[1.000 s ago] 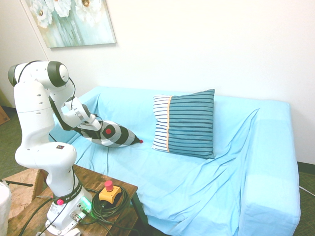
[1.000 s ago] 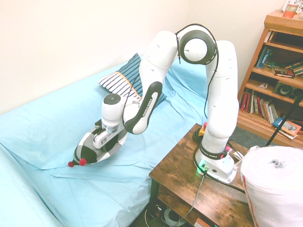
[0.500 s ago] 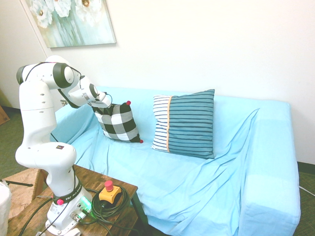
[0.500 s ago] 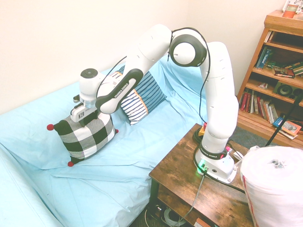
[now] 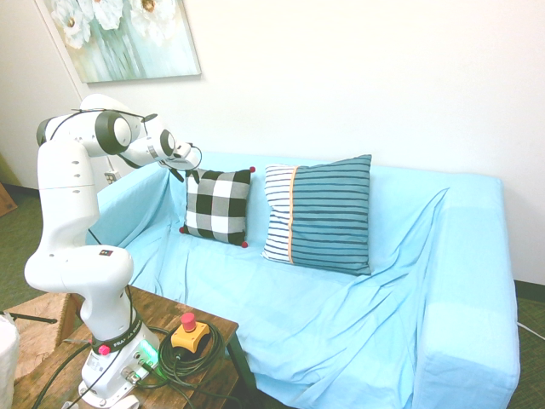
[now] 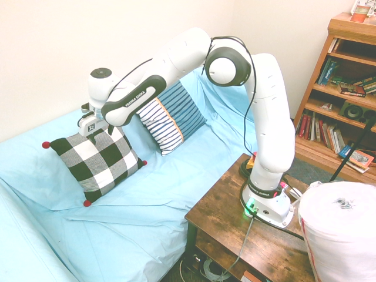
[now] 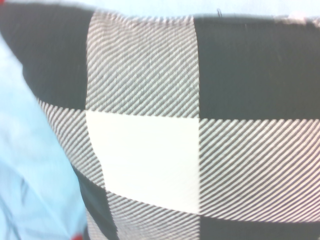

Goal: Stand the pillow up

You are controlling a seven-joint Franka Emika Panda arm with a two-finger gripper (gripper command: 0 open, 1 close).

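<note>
We stood the pillow upright beneath our gripper, its fingers open, striped cushion just beyond.

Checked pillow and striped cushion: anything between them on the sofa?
Nothing. In the first exterior view only a narrow strip of bare blue sofa cover separates the checked pillow from the striped cushion.
</note>
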